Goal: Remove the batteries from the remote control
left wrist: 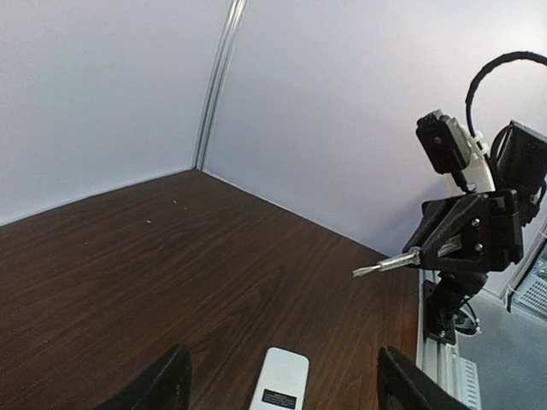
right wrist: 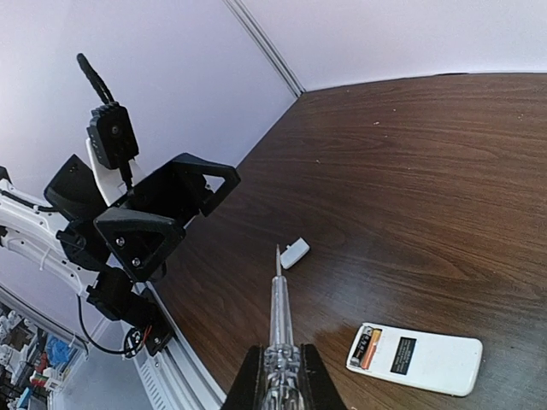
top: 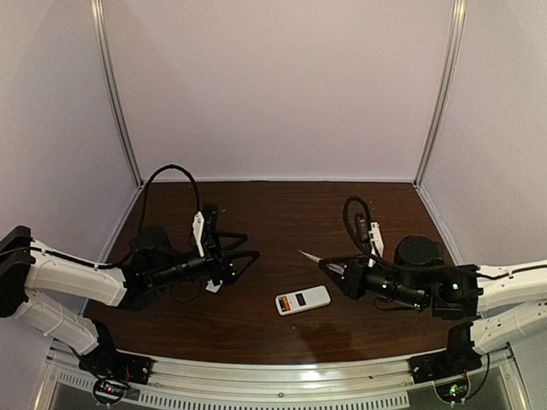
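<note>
The remote control [top: 304, 300] lies back-up on the table between the arms. Its compartment at the left end is uncovered, and the batteries [right wrist: 367, 348] sit inside, one orange and one black. My right gripper [top: 336, 273] is shut on a clear-handled screwdriver [right wrist: 279, 318], whose tip points left, above the table and up-left of the remote [right wrist: 420, 360]. My left gripper [top: 249, 245] is open and empty, hovering left of the remote. In the left wrist view the remote [left wrist: 280, 381] lies between and beyond the spread fingers [left wrist: 167, 386].
The small white cover piece [top: 213, 286] lies on the table under the left gripper, and it also shows in the right wrist view [right wrist: 295, 253]. White walls with metal corner posts enclose the dark wood table [top: 282, 213]. A metal rail [top: 282, 380] runs along the near edge.
</note>
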`<action>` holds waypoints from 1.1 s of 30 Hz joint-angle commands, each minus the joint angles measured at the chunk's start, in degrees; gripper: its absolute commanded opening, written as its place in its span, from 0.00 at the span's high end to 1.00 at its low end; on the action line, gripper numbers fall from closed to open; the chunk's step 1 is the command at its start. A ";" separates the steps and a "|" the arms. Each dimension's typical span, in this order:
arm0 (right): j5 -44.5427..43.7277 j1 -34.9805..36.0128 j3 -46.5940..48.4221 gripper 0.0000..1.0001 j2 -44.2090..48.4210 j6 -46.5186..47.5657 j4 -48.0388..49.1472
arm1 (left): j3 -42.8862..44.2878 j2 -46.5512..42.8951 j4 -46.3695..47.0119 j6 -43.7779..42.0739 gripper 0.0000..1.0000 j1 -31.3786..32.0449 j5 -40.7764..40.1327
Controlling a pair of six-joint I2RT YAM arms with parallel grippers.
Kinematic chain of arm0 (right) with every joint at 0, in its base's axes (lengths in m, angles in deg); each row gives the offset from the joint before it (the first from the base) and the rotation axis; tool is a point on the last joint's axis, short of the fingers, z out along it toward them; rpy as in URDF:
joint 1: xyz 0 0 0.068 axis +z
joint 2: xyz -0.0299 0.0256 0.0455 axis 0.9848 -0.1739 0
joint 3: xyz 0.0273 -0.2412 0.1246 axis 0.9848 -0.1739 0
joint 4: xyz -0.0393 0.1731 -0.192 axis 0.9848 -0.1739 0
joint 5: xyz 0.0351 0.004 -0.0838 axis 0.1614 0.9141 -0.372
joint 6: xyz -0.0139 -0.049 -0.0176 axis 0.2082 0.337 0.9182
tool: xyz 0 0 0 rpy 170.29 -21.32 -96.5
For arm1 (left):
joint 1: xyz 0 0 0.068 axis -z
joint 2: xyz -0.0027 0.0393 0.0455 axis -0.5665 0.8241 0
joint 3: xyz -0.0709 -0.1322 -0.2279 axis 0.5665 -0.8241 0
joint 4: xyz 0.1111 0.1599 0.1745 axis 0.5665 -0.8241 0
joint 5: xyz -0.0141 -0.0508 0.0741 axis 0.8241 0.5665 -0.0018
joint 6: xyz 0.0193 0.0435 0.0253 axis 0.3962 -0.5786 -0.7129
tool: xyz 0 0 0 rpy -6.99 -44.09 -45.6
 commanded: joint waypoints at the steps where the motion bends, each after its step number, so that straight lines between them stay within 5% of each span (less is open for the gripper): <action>1: -3.09 -0.01 3.99 1.00 3.34 -0.78 -16.65 | -0.79 1.31 2.97 -10.78 0.23 -0.24 -6.09; 13: 1.79 -2.97 14.30 1.00 -1.22 -0.24 -35.38 | 2.24 12.14 -0.12 -24.55 0.03 -0.26 0.41; 21: 5.73 -5.49 16.34 1.00 -3.70 0.75 -38.19 | 4.09 18.94 -2.66 -30.34 0.03 -0.28 9.96; 33: 11.58 -8.43 16.25 1.00 -7.47 2.20 -37.82 | 6.28 27.75 -3.98 -31.36 0.02 -0.24 12.66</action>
